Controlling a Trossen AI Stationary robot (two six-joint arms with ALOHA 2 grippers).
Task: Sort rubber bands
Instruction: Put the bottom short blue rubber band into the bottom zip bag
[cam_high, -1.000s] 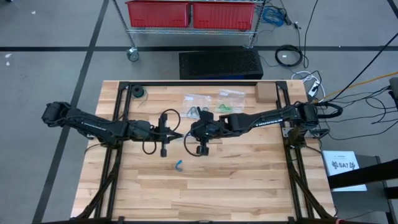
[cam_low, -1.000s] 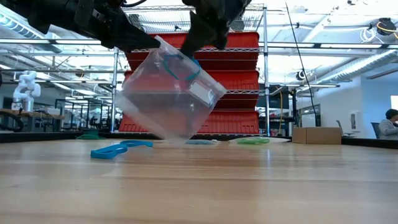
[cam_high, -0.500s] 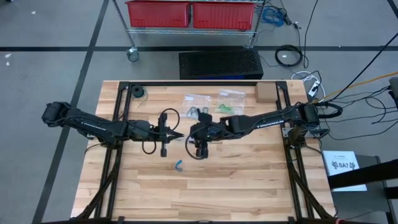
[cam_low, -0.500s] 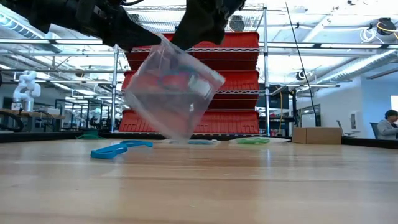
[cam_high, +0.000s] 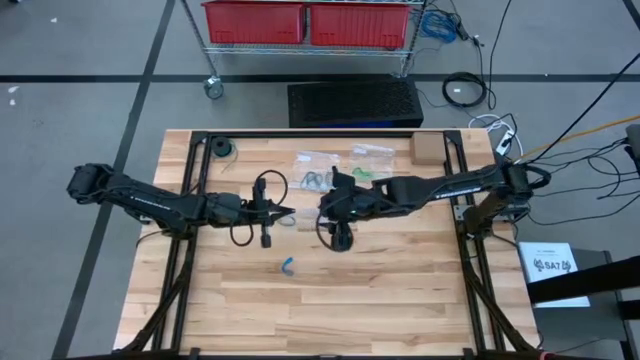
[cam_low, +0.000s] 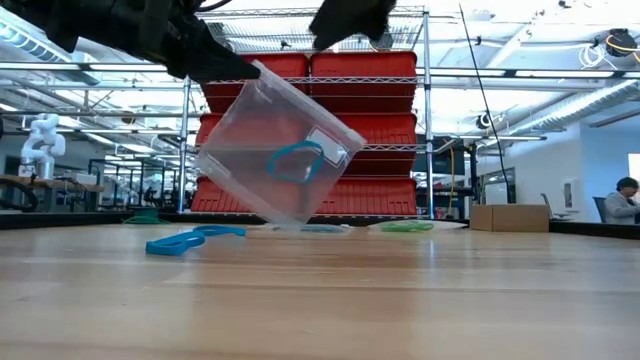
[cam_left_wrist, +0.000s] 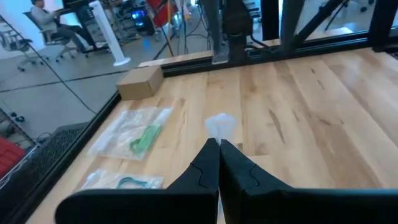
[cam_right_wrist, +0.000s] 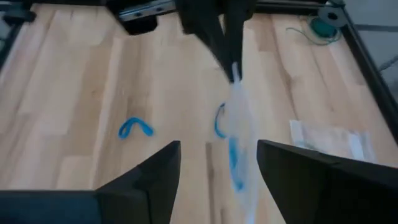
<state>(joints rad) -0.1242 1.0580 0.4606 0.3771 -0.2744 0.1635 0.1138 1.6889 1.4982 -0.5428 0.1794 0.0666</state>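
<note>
High: left gripper (cam_high: 290, 212) mid-bench (cam_high: 400, 290), jaws clamped on clear bag; right gripper (cam_high: 322, 205) just beside it, jaws apart. 1 blue rubber band (cam_high: 287, 265) loose on bench nearer the front.

Low: clear bag (cam_low: 275, 150) hangs tilted off bench, teal band (cam_low: 294, 160) inside. Blue band (cam_low: 185, 240) flat on bench.

Left wrist: jaws together on bag edge (cam_left_wrist: 219, 124); bagged green bands (cam_left_wrist: 143, 138) near cardboard box (cam_left_wrist: 139, 83).

Right wrist: jaws wide apart, empty; band count in bag probably 1, blurred.
</note>
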